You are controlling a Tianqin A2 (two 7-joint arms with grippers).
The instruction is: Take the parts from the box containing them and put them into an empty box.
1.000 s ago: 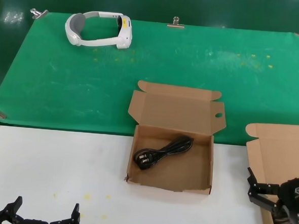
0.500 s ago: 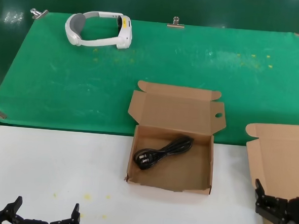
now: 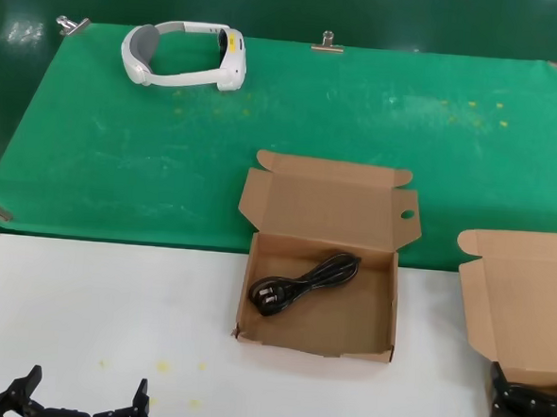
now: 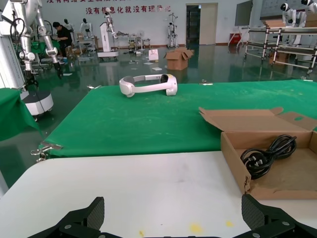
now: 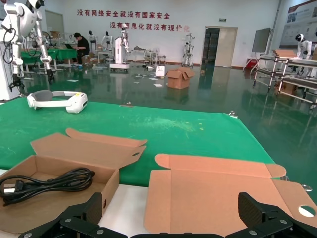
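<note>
Cable in the centre box, both grippers released.
Head view: you see the cable [image 3: 302,281] coiled inside the centre box [image 3: 314,345]. The right box [image 3: 524,299] is open, with the right gripper [image 3: 529,413] at its near end and the left gripper [image 3: 85,388] low at the near table edge. Left wrist: fingers [image 4: 94,210] spread, empty. Right wrist: fingers [image 5: 91,206] spread, empty.

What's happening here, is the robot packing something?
Nothing is being handled at this moment. A coiled black power cable lies inside the middle cardboard box, lid open. A second cardboard box sits open to its right; nothing shows in the part that is visible. The left gripper and right gripper hang low at the table's near edge, open and empty.
</note>
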